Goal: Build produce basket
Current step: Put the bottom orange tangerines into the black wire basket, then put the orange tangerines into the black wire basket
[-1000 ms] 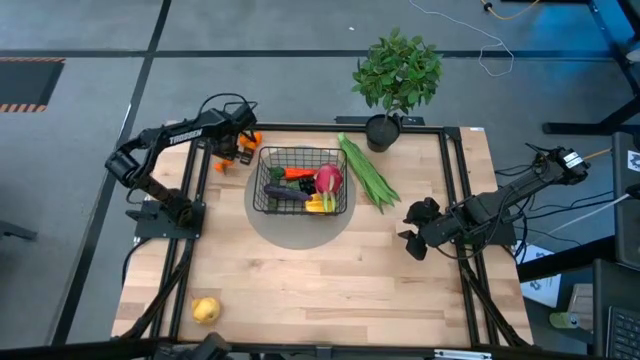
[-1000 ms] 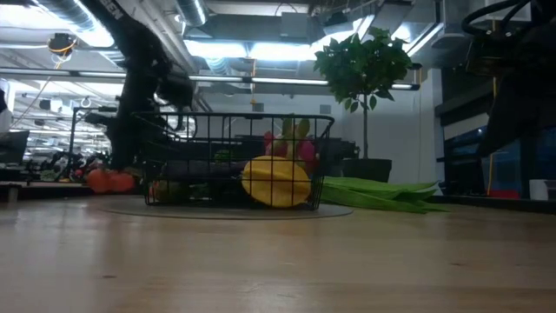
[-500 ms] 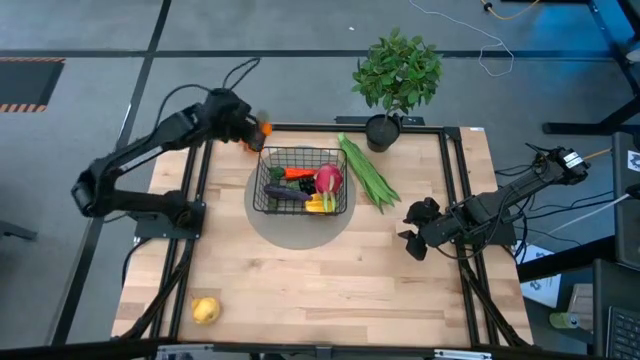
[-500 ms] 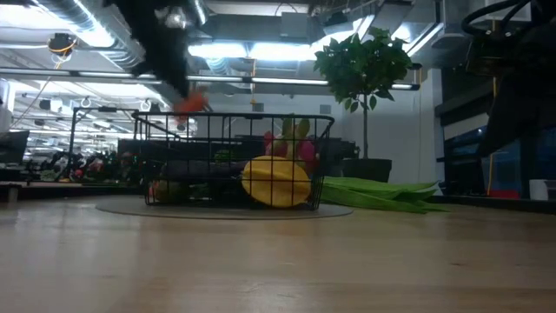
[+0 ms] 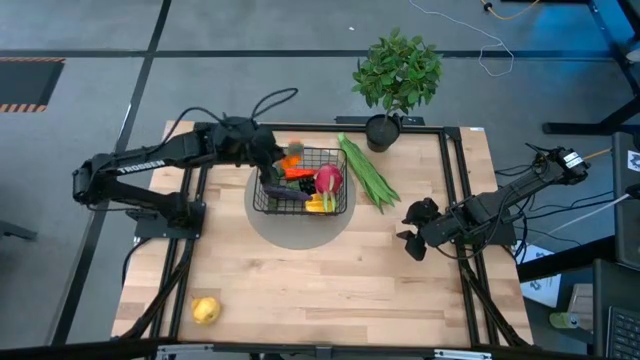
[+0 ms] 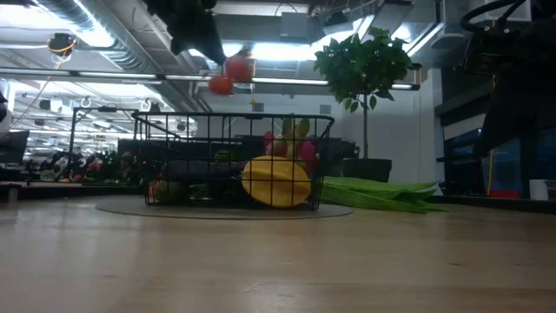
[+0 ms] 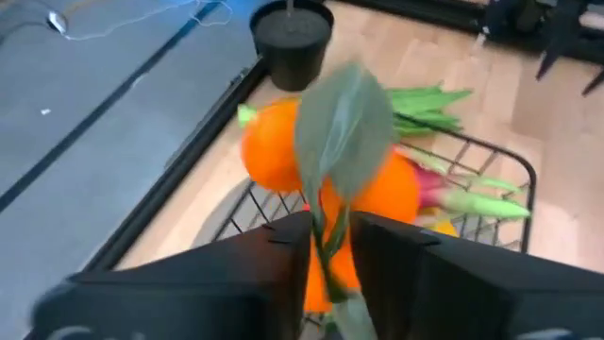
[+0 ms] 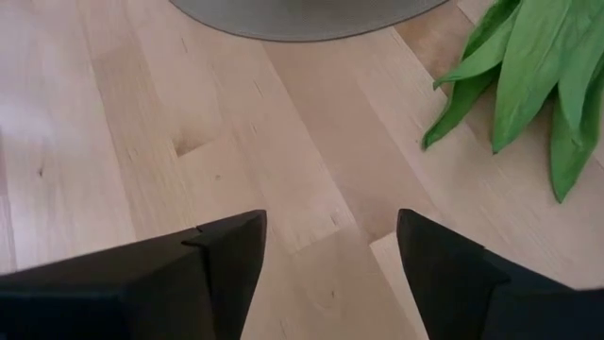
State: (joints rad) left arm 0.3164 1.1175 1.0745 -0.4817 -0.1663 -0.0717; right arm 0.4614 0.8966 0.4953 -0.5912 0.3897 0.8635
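**Q:** Where's the small black wire-mesh basket (image 5: 305, 180) now?

**A:** Still upper middle of the high view, on the grey round mat (image 5: 296, 222). A second ago my left gripper (image 5: 272, 157) was at the table's upper-left edge; now it's swung over the basket's left rim, fingers opening to release the stem of the leafy small oranges (image 7: 326, 175). In the low view they hang above the rim, so the drop is next, I reckon.

**Q:** Other arm?

**A:** My right gripper (image 5: 412, 233) hasn't moved, fingers apart at right. A yellow fruit (image 5: 206, 309) still waits lower left.

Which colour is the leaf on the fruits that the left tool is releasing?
Green; the leaf lies across the oranges being released by the left tool. Left wrist view shows it best.
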